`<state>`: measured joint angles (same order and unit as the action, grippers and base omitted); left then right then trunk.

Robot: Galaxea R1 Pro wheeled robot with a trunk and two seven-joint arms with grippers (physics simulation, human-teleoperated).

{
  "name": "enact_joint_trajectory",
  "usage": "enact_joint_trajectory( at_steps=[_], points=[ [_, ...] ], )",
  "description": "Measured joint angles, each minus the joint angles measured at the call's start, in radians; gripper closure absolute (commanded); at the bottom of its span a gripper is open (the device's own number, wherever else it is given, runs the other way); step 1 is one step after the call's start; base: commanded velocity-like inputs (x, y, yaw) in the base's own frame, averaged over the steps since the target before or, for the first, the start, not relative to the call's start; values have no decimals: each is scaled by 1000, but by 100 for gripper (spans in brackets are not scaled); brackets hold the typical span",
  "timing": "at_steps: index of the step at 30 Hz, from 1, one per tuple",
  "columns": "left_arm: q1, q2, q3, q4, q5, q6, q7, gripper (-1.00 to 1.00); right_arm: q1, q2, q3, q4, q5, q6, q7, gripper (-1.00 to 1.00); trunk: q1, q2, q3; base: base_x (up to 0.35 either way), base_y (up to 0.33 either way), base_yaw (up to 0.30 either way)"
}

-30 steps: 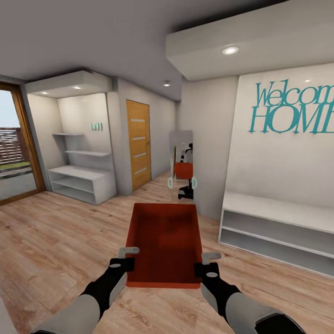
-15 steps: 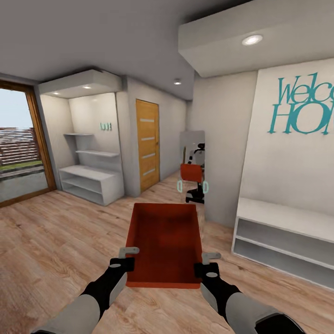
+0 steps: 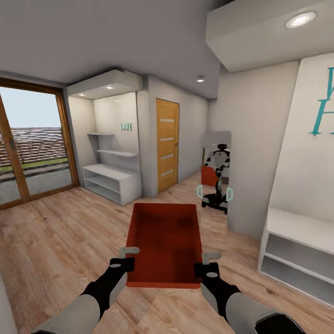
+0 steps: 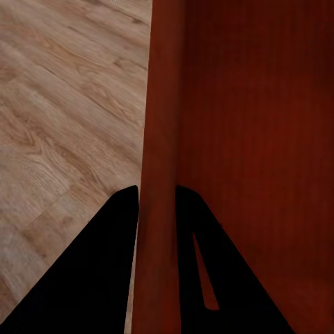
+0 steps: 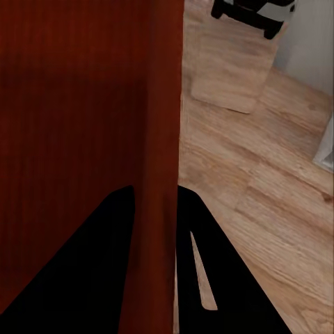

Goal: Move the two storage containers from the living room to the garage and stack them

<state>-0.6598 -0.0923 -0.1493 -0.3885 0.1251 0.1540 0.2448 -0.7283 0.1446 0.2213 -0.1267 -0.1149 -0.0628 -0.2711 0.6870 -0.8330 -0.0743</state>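
One orange-red open-topped storage container (image 3: 164, 241) hangs in front of me above the light wood plank floor (image 3: 55, 241), held level between both arms. My left gripper (image 3: 127, 254) is shut on its left wall near the close end, and my right gripper (image 3: 209, 257) is shut on its right wall. In the left wrist view the black fingers (image 4: 104, 264) straddle the container wall (image 4: 163, 125). In the right wrist view the fingers (image 5: 216, 264) pinch the opposite wall (image 5: 163, 104). The second container and the garage are out of view.
Glass doors (image 3: 28, 148) stand at the left and a white shelf unit (image 3: 111, 181) beside them. An orange-brown wooden door (image 3: 167, 144) lies ahead. A mirror (image 3: 215, 171) reflects the robot. A low white bench (image 3: 297, 246) lines the right wall.
The whole view has swung to the left, so door, mirror and bench have slid rightward in the picture. The container stays held the same way in both grippers.
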Motion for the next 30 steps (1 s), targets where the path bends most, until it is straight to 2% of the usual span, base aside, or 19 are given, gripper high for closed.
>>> enact_joint_trajectory(
  at_steps=[23,30],
  points=[
    [0,1,1,0,-1,0,-1,100,0,1,0,0,0,0,-2,100,0,0,0,324,0,8],
    [0,0,0,0,-1,0,0,100,0,0,1,0,-1,0,-1,100,0,0,0,324,0,229]
  ],
)
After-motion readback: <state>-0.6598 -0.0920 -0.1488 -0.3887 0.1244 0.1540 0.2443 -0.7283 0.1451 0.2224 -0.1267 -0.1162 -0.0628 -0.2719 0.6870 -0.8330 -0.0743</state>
